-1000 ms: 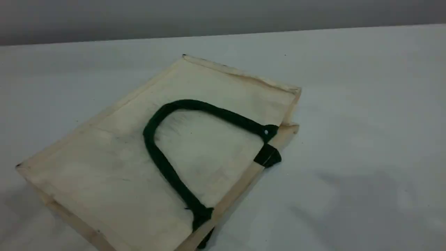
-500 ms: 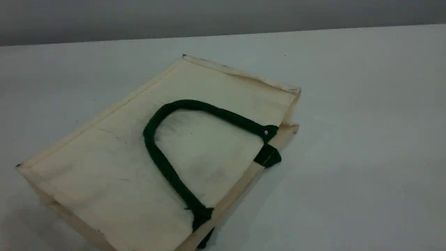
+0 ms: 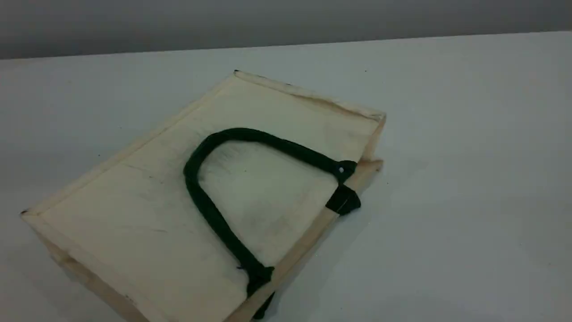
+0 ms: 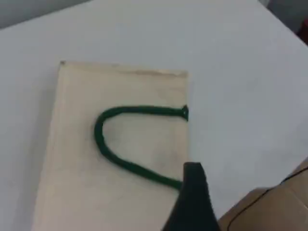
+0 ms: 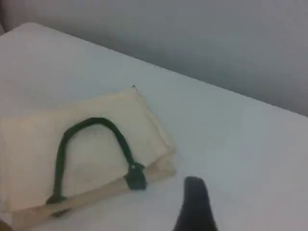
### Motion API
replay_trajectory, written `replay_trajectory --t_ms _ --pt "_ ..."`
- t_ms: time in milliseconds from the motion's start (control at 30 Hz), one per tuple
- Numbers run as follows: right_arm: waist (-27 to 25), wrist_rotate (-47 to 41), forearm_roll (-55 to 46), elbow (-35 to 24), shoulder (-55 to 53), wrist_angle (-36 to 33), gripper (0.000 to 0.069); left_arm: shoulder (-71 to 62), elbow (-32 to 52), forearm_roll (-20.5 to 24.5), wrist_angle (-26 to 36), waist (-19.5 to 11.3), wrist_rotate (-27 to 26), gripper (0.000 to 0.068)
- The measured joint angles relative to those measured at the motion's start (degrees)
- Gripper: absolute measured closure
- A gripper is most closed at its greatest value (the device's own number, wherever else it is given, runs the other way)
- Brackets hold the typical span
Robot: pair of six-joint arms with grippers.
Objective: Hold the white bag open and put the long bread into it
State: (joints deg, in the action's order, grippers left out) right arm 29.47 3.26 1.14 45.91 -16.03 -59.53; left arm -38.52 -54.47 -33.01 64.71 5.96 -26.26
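Note:
The white bag (image 3: 147, 214) lies flat on the table, its mouth edge toward the right. One dark green rope handle (image 3: 210, 210) rests in an arch on its upper side, fixed by a green tab (image 3: 343, 200). The long bread is out of view. Neither arm shows in the scene view. In the left wrist view, the left gripper's dark fingertip (image 4: 193, 187) hangs high over the bag (image 4: 72, 144), near its mouth edge, with nothing at it. In the right wrist view, the right gripper's fingertip (image 5: 195, 197) is above bare table, right of the bag (image 5: 29, 139). Only one finger of each gripper shows.
The white table (image 3: 469, 179) runs to a far edge against a grey wall (image 3: 286, 22). A tan surface with a black cable (image 4: 269, 211) sits at the lower right of the left wrist view.
The bag has not moved. A faint shadow on the table to the right of the bag and over its left part has faded away.

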Motion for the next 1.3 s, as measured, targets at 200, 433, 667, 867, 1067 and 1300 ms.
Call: replay_trajectory --t_ms 200,433,667,867,1067,1300 --pt "0.0 0.0 2.5 -11.7 4.0 2.8 0.0223 11.0 13.0 1.9 -5.9 0.0 0.1 0.0168" --pt "0.0 0.0 4.9 -15.5 4.7 5.2 0.0223 23.6 20.3 12.9 -4.5 0.0 8.9 0.0168" --pt "0.0 0.0 4.9 -15.5 4.7 4.6 0.0223 31.5 23.0 25.8 -0.1 0.0 23.0 0.0168" --pt "0.0 0.0 4.9 -15.5 4.7 4.4 0.0223 33.0 23.8 28.4 0.5 0.0 25.5 0.0168" --pt "0.0 0.0 4.9 -15.5 4.7 4.7 0.0223 33.0 24.3 28.6 -0.4 0.0 25.5 0.0168" --pt "0.0 -0.1 4.9 -15.6 4.7 4.7 0.0223 33.0 25.4 28.5 -2.8 -0.1 25.5 0.0168"
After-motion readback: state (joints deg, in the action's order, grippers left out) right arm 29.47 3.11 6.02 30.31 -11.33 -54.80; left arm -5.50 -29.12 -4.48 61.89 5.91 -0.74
